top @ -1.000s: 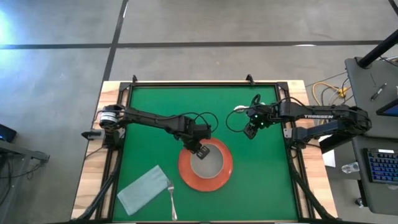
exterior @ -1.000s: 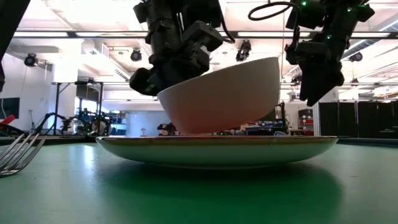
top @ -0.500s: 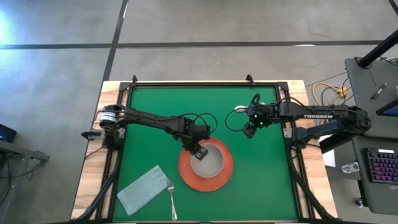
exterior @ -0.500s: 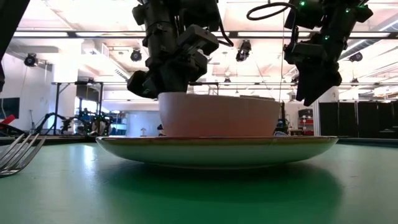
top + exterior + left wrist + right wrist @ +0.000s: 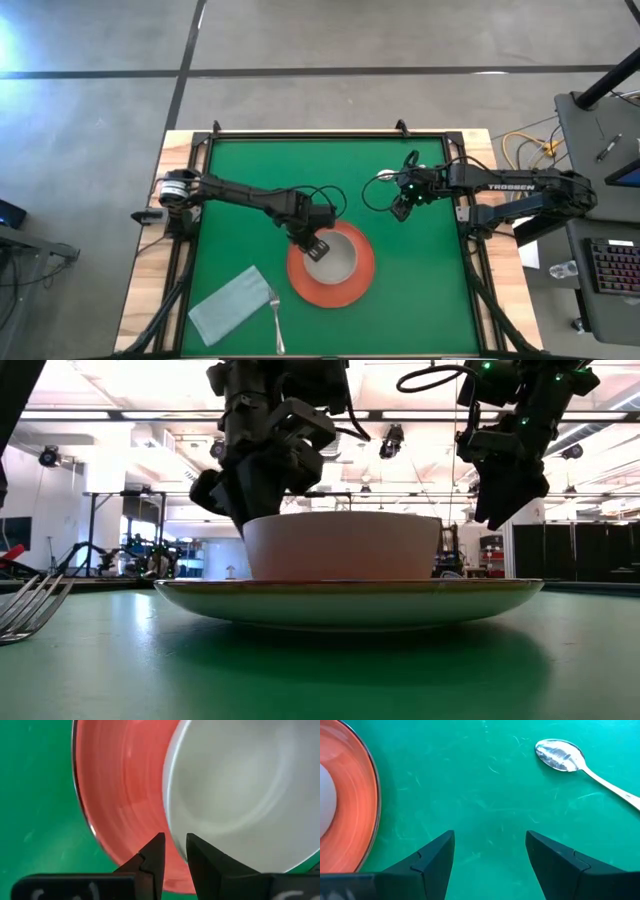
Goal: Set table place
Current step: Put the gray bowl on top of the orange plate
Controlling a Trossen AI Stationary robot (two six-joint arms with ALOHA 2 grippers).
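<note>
Green tabletop, wood border, black rails: we log it as the base for the whole setting. Item 1, orange-red plate, flat on the green, toward the table's near-centre; we judge it sits there as the anchor of the place. Item 2, grey bowl, upright & level on the plate per low view, set a bit toward the plate's left side, not dead centre. Left gripper sits at the bowl's left rim; wrist view shows its fingers straddling the rim w/ a narrow gap, one inside, one outside. We can't tell if they pinch or have just let go; we'd guess the grip was there to lower the bowl w/o tipping. Item 3, fork, lies by a folded grey-green napkin at the near left corner, apart from the plate. Item 4, spoon, on the green near the right gripper, which hovers w/ jaws wide apart, holding nothing; we judge it staged for the spoon. Writing: "TROSSEN" in white on the right arm. No other legible labels.
</note>
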